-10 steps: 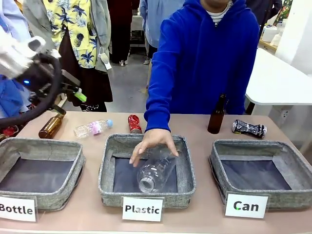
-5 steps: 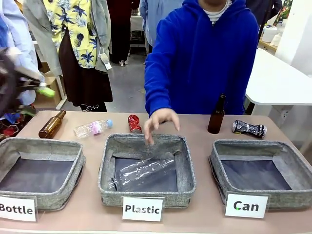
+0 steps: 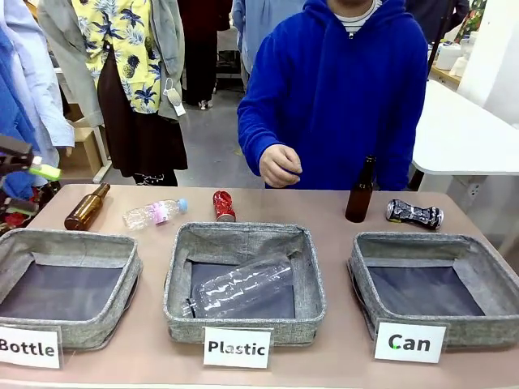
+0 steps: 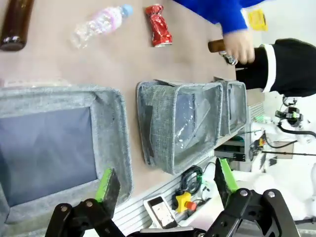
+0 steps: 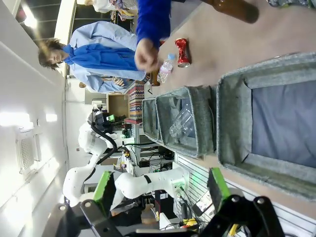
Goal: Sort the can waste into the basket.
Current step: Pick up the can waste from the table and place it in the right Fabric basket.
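Grey fabric basket [image 3: 422, 241] labelled "Can" is found empty; no can is sorted yet. The black crushed can [image 3: 414, 213] and shiny red crushed can [image 3: 223, 206] are left on the table [image 3: 324, 212] behind. Fingers of left gripper [image 4: 164, 170] and right gripper [image 5: 160, 175] are spread apart.

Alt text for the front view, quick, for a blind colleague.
The red can and black can lie on the table behind the baskets, outside the Can basket. The Plastic basket holds a clear bottle; a person in blue stands opposite.
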You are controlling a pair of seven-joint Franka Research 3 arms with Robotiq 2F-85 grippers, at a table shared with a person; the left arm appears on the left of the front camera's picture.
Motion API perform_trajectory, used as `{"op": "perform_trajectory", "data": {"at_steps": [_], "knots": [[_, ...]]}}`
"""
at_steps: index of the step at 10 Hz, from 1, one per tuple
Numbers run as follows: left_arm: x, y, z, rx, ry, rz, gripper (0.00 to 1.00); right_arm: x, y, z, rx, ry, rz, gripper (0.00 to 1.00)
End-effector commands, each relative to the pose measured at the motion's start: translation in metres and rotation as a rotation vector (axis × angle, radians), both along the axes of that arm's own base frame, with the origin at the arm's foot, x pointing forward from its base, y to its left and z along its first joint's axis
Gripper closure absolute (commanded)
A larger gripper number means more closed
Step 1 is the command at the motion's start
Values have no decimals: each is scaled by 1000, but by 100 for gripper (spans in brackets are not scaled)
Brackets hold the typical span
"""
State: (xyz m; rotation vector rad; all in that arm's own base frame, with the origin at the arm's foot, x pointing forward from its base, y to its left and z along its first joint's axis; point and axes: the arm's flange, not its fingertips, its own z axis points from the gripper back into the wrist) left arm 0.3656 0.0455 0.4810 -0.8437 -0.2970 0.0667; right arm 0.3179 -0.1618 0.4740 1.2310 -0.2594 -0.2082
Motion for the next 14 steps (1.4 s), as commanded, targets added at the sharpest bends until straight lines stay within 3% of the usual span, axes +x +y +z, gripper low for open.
{"op": "perform_trajectory", "data": {"at_steps": [1, 3, 7, 8, 9, 12, 13, 14], "knots": [[30, -51, 24, 110, -25, -10, 0, -1, -1, 1, -6, -24, 12, 0], [62, -115, 30, 284, 3, 9, 0, -1, -1, 1, -6, -24, 12, 0], [95, -208, -7, 514, 46, -31, 0, -1, -1, 1, -6, -24, 12, 0], [90, -195, 0, 442, 66, -16, 0, -1, -1, 1, -6, -24, 12, 0], [87, -207, -9, 461, 24, -46, 0, -1, -1, 1, -6, -24, 12, 0], [91, -209, -15, 466, 43, -43, 0, -1, -1, 1, -6, -24, 12, 0], [108, -223, -24, 447, 61, 88, 0, -1, -1, 1, -6, -24, 12, 0], [128, -243, -31, 473, 56, 139, 0, -1, -1, 1, -6, -24, 12, 0]]}}
